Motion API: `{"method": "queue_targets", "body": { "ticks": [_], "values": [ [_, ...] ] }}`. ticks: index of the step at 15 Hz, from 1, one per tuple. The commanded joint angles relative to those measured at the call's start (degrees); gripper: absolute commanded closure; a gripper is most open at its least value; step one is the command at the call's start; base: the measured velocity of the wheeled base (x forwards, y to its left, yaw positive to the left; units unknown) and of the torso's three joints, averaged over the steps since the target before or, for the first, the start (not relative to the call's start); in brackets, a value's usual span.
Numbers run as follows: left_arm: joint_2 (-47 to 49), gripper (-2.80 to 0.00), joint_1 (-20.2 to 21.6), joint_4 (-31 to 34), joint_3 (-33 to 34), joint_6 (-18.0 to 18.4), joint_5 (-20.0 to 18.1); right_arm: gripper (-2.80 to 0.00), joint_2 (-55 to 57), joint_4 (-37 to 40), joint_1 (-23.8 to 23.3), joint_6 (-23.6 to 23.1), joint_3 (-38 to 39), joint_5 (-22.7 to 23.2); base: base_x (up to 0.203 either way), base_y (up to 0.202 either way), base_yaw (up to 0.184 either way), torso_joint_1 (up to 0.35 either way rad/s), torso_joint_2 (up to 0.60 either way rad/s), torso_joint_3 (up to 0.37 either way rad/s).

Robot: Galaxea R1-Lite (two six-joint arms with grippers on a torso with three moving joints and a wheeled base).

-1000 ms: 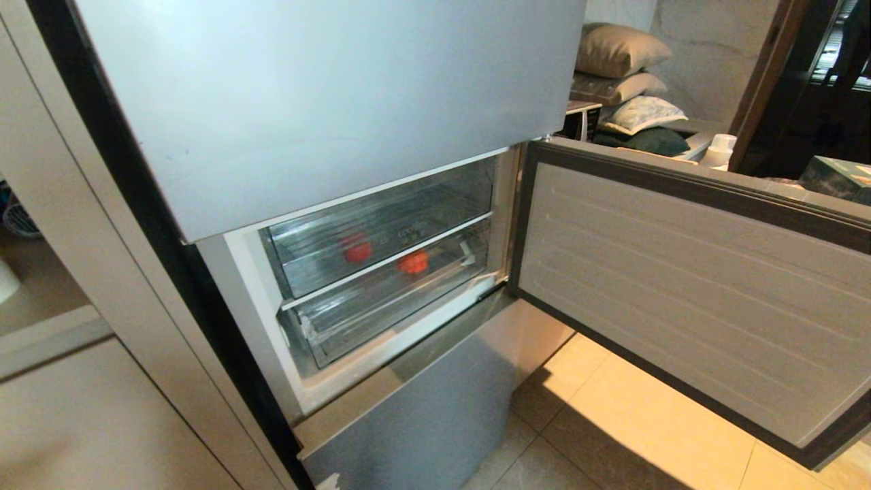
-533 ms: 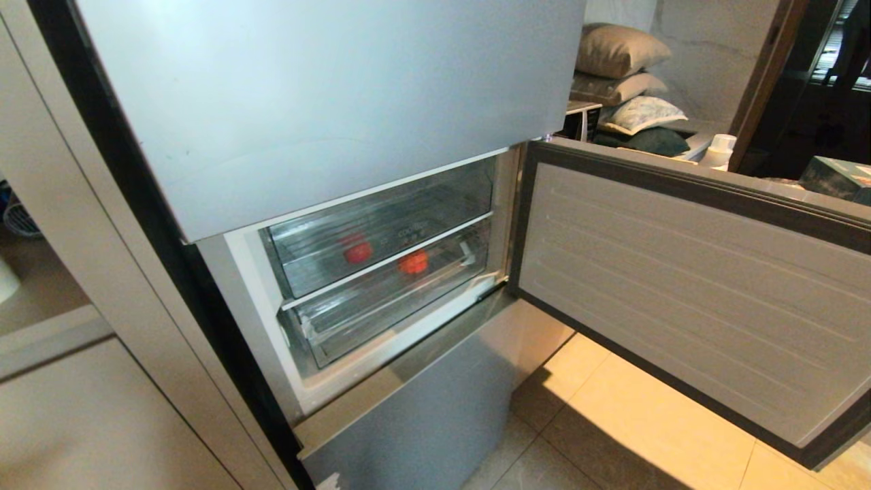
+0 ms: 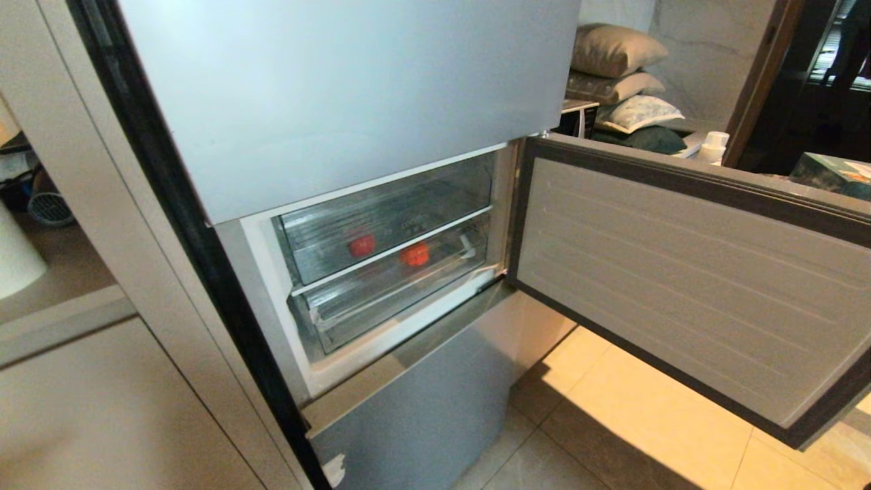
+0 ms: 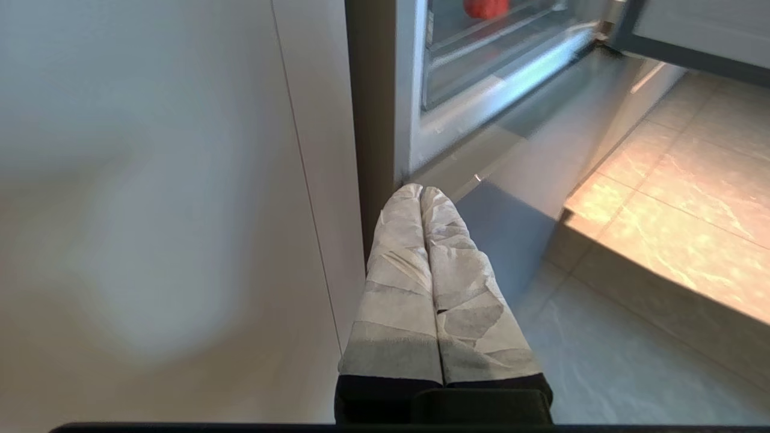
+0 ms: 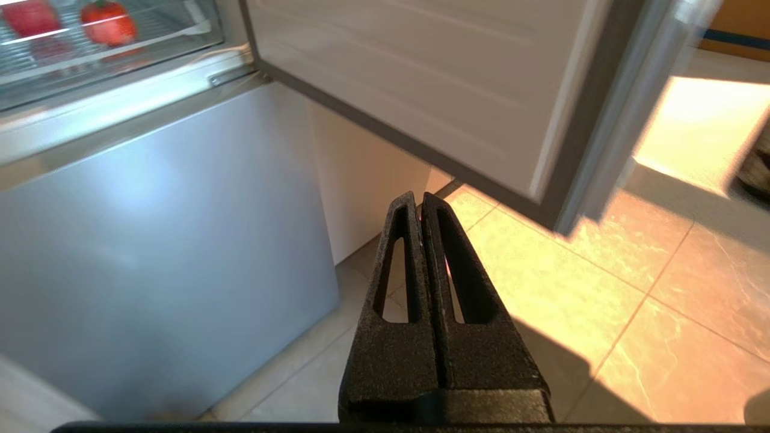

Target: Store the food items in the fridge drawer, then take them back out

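Two red food items sit behind the clear drawer fronts of the open fridge compartment: a darker one [image 3: 361,246] [image 5: 30,17] and an orange-red one with a dark stem [image 3: 414,254] [image 5: 108,23] [image 4: 485,7]. I cannot tell which drawer each lies in. The shallow clear fridge drawer [image 3: 381,303] is pushed in below a deeper clear bin [image 3: 408,204]. My left gripper [image 4: 421,189], wrapped in white, hangs shut and empty low by the fridge's left edge. My right gripper [image 5: 418,198], black, is shut and empty above the floor under the open door. Neither arm shows in the head view.
The compartment door [image 3: 680,272] stands swung wide to the right over the tiled floor [image 3: 646,435]. A silver-blue lower front panel [image 3: 422,408] sits below the opening, and another [image 3: 340,88] above it. A beige cabinet [image 3: 102,408] flanks the fridge on the left. Pillows [image 3: 619,51] lie behind.
The whole head picture has shifted, with the fridge a little further right, so the camera has moved. The red items and drawers keep their places in the fridge.
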Motion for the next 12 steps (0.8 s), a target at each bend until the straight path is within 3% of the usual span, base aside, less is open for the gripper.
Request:
{"method": "queue_targets", "body": {
  "ticks": [1, 9, 12],
  "values": [
    [0.0, 0.0, 0.0, 0.0, 0.0, 0.0, 0.0, 0.0, 0.2, 0.0, 0.0, -0.2, 0.0, 0.0, -0.201, 0.0, 0.002, -0.007, 0.0, 0.004],
    [0.0, 0.0, 0.0, 0.0, 0.0, -0.2, 0.0, 0.0, 0.2, 0.0, 0.0, -0.5, 0.0, 0.1, -0.193, 0.0, 0.001, 0.003, 0.0, 0.001],
    [0.0, 0.0, 0.0, 0.1, 0.0, -0.2, 0.0, 0.0, 0.2, 0.1, 0.0, -0.9, -0.5, -0.1, -0.039, 0.0, 0.0, -0.005, 0.0, 0.001]
  ]
}}
